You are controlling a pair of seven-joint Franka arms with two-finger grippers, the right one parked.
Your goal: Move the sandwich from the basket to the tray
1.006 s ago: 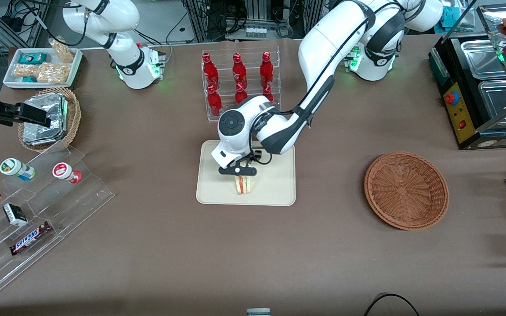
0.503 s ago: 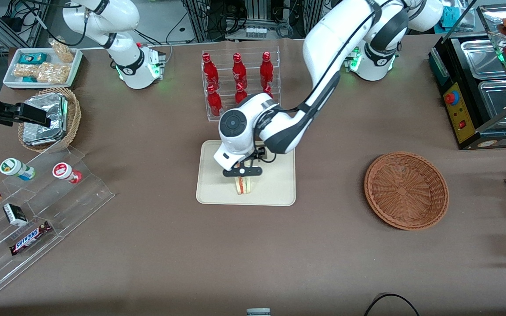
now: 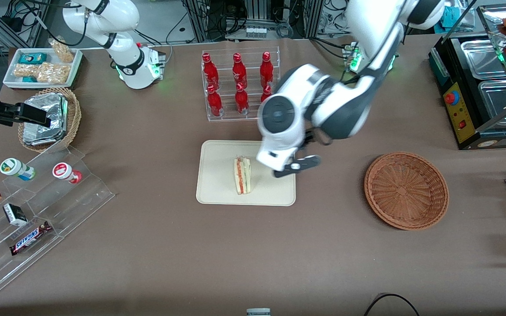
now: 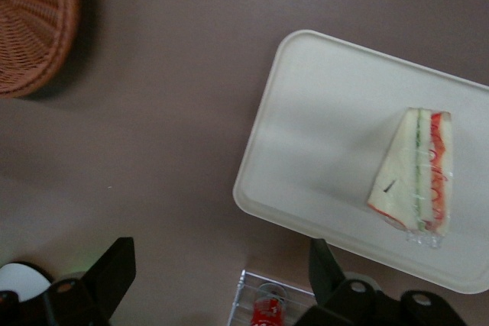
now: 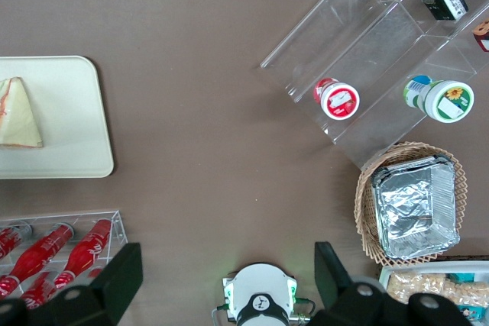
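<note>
Above the tray's (image 3: 218, 193) edge nearest the basket (image 3: 406, 190), the gripper (image 3: 296, 166) has lifted off the sandwich (image 3: 242, 175), fingers (image 4: 113, 274) spread apart and empty. The sandwich stands on the tray, its long axis running toward the front camera.

My arm covers one corner of the tray (image 3: 218, 193) nearest the basket (image 3: 406, 190). My gripper (image 3: 296, 166) hangs above that corner, fingers spread apart, its tips visible in my wrist view. That view shows only a slice of the basket. My arm hides one red bottle (image 3: 267, 93) partly.
</note>
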